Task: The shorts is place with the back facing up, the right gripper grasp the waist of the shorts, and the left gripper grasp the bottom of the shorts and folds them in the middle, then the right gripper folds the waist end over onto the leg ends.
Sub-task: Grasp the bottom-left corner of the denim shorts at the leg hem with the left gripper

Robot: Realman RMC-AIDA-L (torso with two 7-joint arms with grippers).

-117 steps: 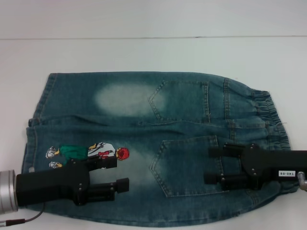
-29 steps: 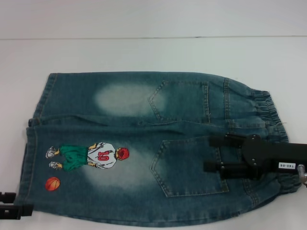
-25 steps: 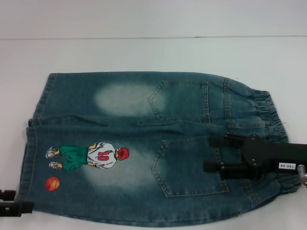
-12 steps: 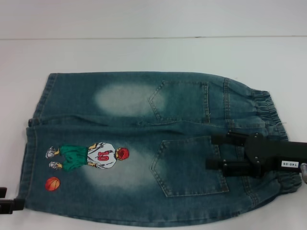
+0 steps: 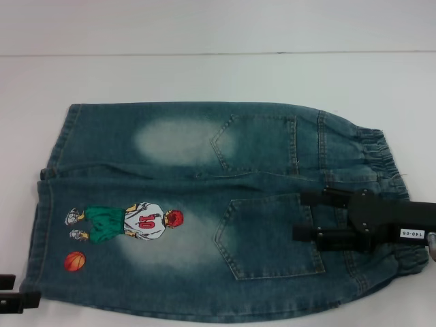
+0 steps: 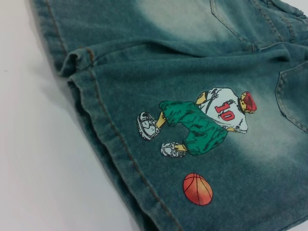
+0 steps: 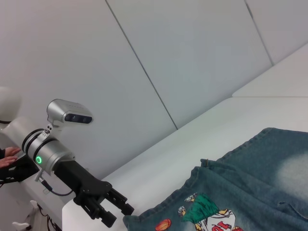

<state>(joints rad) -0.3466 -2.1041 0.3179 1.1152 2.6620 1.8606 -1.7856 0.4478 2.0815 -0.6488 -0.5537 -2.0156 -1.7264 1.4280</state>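
A white table (image 5: 204, 75) fills most of the head view, smooth and matte, with a seam running as a thin straight line across the upper part of the picture. Behind the table rises a pale grey-white wall (image 7: 159, 57), which in the right wrist view is made of large flat panels divided by thin dark seams running at a slant. The light is soft and even, with only faint shadows on the tabletop.

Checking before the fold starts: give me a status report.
Right gripper open over waist end. Left gripper open, off the hem corner. Shorts flat, back up, unfolded.
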